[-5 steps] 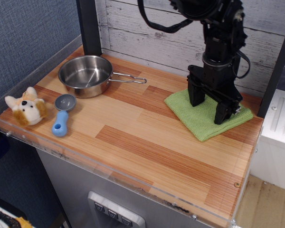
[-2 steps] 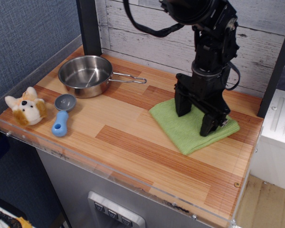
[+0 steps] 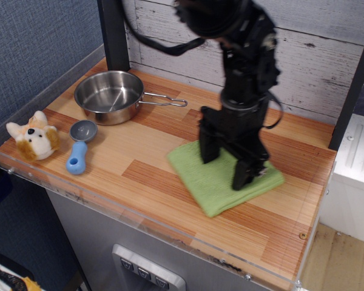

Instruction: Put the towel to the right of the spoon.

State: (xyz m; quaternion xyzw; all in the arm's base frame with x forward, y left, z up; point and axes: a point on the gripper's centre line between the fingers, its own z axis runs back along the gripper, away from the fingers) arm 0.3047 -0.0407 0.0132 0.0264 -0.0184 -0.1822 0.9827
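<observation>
Lime-green towel [image 3: 221, 179] under my wide-spread fingers [image 3: 207, 145]: press evenly, slide left toward the spoon [image 3: 80, 147] without bunching.

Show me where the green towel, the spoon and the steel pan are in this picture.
towel [image 3: 209, 185]: the single camera view, on the bare green cloth left of the pincer.
spoon [image 3: 79, 156]: same view, on the light-blue handle.
steel pan [image 3: 109, 96]: same view, on the inside of the bowl.

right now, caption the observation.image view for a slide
Open tool presses on the green towel, far right of the spoon.
</observation>
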